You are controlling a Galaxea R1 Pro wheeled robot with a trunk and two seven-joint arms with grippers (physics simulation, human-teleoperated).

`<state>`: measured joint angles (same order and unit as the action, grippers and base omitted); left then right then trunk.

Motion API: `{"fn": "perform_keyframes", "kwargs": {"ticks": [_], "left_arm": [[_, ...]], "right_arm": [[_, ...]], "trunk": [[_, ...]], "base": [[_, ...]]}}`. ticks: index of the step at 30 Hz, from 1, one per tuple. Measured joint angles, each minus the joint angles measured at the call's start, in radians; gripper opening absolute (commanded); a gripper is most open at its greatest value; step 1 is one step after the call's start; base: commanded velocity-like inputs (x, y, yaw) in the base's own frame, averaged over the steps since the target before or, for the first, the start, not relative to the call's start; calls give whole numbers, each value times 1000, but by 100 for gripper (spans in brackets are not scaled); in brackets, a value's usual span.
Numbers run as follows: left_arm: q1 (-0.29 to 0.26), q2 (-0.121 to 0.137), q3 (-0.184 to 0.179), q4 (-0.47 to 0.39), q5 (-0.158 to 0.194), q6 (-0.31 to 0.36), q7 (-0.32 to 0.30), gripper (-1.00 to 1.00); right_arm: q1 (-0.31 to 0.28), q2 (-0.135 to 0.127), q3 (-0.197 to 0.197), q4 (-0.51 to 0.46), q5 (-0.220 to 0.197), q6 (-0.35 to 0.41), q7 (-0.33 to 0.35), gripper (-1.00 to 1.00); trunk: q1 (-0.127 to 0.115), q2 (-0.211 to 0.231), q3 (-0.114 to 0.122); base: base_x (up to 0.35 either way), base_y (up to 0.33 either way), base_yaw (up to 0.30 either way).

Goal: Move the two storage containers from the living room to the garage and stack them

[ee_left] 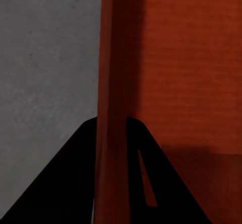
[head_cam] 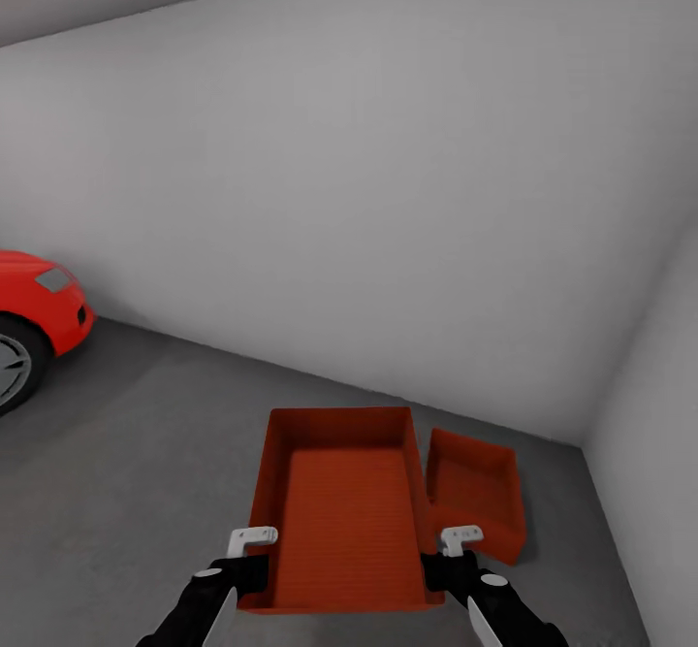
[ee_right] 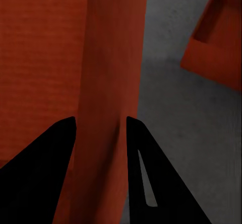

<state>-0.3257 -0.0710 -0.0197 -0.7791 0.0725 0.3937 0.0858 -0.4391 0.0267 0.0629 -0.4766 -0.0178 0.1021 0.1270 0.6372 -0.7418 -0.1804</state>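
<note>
I am in the garage, holding one red-orange storage container (head_cam: 339, 511) above the dark grey floor (head_cam: 136, 453) with both arms. My left gripper (head_cam: 252, 558) is shut on its left wall (ee_left: 113, 83), with a finger on each side of the wall. My right gripper (head_cam: 448, 558) is shut on the right wall (ee_right: 108, 58) in the same way. The other storage container (head_cam: 475, 501) rests on the floor just right of the held one and lower, a little askew. One corner of it (ee_right: 217, 48) appears in the right wrist view.
A red car (head_cam: 34, 307) with a dark wheel stands at the left edge. A plain pale grey wall (head_cam: 388, 191) runs across ahead and meets a side wall (head_cam: 659, 434) in a corner at the right, close behind the container on the floor.
</note>
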Motion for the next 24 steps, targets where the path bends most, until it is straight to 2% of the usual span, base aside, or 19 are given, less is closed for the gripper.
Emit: {"fn": "perform_keyframes", "kwargs": {"ticks": [15,24], "left_arm": [[0,-1,1,0,0,0,0,-100],[0,0,1,0,-1,0,-1,-100]], "right_arm": [[0,0,0,-1,0,1,0,-100],[0,0,0,-1,0,1,0,-100]], "trunk": [[0,0,-7],[0,0,-12]], "base": [[263,-2,-286],[314,-110,-284]]}}
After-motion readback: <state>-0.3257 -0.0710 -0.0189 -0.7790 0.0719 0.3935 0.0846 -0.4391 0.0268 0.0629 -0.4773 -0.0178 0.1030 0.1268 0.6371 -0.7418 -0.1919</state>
